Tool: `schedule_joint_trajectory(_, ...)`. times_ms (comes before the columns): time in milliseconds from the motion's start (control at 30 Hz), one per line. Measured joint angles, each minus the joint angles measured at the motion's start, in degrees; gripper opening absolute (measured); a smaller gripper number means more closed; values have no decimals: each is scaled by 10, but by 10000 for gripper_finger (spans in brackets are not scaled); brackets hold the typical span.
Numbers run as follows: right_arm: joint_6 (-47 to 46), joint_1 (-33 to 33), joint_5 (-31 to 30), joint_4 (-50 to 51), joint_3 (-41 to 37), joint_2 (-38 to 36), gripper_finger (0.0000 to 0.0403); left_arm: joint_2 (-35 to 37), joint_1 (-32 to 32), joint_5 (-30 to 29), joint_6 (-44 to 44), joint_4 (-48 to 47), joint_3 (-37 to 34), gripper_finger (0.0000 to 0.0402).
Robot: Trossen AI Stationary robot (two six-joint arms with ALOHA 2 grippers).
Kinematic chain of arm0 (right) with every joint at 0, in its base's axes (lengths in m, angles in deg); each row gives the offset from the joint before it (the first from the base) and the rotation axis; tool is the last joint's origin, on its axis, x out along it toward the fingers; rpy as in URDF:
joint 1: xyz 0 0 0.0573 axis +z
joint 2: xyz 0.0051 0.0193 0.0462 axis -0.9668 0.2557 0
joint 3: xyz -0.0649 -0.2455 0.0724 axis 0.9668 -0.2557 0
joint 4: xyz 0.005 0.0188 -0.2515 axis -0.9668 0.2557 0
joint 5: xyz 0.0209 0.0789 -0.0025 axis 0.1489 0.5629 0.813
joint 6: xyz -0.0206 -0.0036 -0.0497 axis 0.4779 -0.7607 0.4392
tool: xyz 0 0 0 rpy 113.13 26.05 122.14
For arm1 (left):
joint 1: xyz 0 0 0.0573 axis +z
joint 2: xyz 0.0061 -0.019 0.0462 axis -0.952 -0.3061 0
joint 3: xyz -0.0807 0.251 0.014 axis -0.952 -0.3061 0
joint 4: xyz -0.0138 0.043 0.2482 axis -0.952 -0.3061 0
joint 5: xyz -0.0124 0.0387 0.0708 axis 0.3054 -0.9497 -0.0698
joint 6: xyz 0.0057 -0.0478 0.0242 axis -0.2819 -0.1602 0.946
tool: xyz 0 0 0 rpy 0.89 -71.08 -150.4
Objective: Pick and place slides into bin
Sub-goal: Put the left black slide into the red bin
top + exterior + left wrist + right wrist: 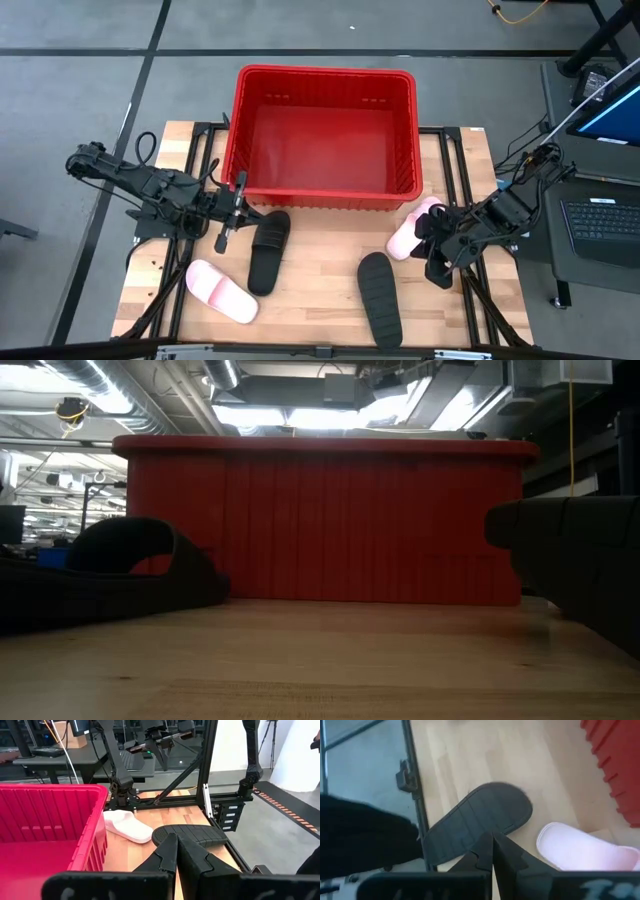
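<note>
Two arms high over the table, left tool (222,243) and right tool (437,276) pinched closed, apparently empty-handed.

Both arms are showing matte black jointed housings with black cables running along the links. The left pincer (222,240) and right pincer (438,276) are ending in tapered dark fingers.

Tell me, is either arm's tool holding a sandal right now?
No. Both the left tool and right tool are shut on nothing; all four sandals lie on the table.
</note>
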Motion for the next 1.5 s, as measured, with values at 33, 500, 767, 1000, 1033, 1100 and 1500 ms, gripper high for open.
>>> schedule_joint_trajectory(33,-9,0,-12,1,0,0,11,0,0,-6,5,0,0,9)
schedule_joint_trajectory(500,-97,0,-48,66,0,0,12,0,0,-64,33,-1,0,32)
schedule_joint_trajectory(767,-94,0,-48,65,0,0,12,0,0,-65,-65,-24,0,32)
schedule_joint_trajectory(1000,-93,0,-48,65,0,0,12,0,-12,-59,-71,-43,0,12)
schedule_joint_trajectory(1033,-93,0,-48,64,0,0,12,0,-16,-58,-71,-45,0,7)
schedule_joint_trajectory(1100,-93,0,-48,60,0,0,12,0,-26,-55,-71,-56,0,2)
schedule_joint_trajectory(1500,-92,0,-48,36,0,0,12,-88,-115,-76,-137,-89,0,1)
